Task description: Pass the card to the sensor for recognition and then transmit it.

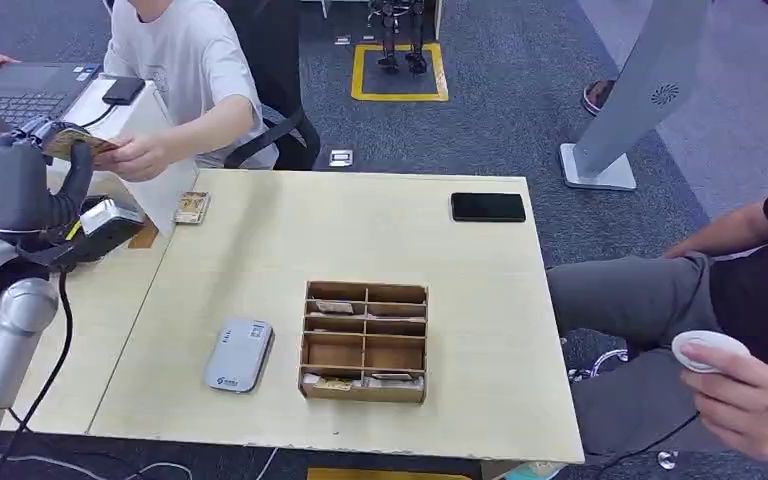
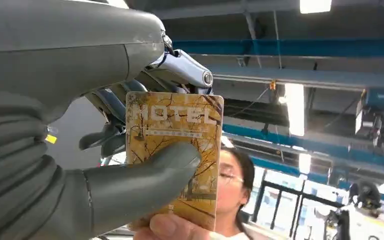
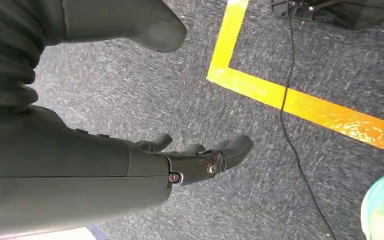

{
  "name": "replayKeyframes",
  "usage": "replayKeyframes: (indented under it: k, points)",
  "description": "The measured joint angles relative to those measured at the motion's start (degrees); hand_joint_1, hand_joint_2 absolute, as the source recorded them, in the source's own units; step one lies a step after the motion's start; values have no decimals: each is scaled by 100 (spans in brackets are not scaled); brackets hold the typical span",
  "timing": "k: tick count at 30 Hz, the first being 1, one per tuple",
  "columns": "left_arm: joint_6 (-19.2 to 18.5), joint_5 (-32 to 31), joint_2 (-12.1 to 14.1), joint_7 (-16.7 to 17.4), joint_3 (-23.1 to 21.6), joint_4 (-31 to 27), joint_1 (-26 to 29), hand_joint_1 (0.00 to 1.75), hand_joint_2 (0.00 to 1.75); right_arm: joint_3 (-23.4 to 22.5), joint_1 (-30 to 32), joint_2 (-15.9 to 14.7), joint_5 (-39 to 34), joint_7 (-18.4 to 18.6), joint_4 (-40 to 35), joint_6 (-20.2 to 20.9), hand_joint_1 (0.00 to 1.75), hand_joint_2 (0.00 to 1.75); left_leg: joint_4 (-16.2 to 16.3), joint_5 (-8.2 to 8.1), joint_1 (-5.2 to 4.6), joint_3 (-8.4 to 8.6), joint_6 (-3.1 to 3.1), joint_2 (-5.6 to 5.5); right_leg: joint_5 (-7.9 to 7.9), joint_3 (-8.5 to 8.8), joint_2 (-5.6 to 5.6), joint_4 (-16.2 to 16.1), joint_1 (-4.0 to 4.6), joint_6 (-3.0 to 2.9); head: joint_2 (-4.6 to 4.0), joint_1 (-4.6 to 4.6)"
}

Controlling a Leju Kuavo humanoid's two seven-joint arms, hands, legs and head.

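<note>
My left hand (image 1: 20,185) is raised at the table's far left and pinches a gold hotel card (image 1: 78,143). In the left wrist view my thumb (image 2: 145,175) presses the card (image 2: 180,135) against the darker fingers behind it. A seated person's hand (image 1: 140,157) grips the card's other end, and their fingertip (image 2: 172,227) touches its edge. The grey card sensor (image 1: 239,354) lies flat on the table (image 1: 360,240), well away from the card. My right hand (image 3: 200,160) hangs over the carpet with fingers apart and nothing in it.
A wooden compartment box (image 1: 365,341) with several cards stands beside the sensor. Another card (image 1: 192,207) lies at the table's far left edge, a black phone (image 1: 488,207) at the far right. A laptop (image 1: 20,92) sits behind. A second person (image 1: 750,390) sits right.
</note>
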Motion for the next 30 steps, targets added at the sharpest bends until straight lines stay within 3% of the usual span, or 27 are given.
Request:
replayKeyframes:
  k: [28, 29, 30]
  points:
    - [-4, -131, 62, 9, -190, 173, 13, 175, 175, 0, -33, -50, 0, -7, 0, 24, 0, 175, 1, -3, -3, -2, 6, 1, 0, -3, 0, -1, -1, 1, 0, 0]
    - [-6, -142, 66, 9, -203, 173, 14, 0, 175, 0, -33, -50, 0, -7, 0, 24, 0, 175, 1, -4, -3, -2, 6, 0, 0, -3, 0, -1, -1, 1, 0, 0]
    - [-28, -73, 68, -4, -229, 173, 15, 0, 175, 0, -33, -52, 0, -9, 0, 24, 0, 175, 1, -3, -3, -2, 6, 0, 0, -2, 0, -1, -1, 1, 0, 0]
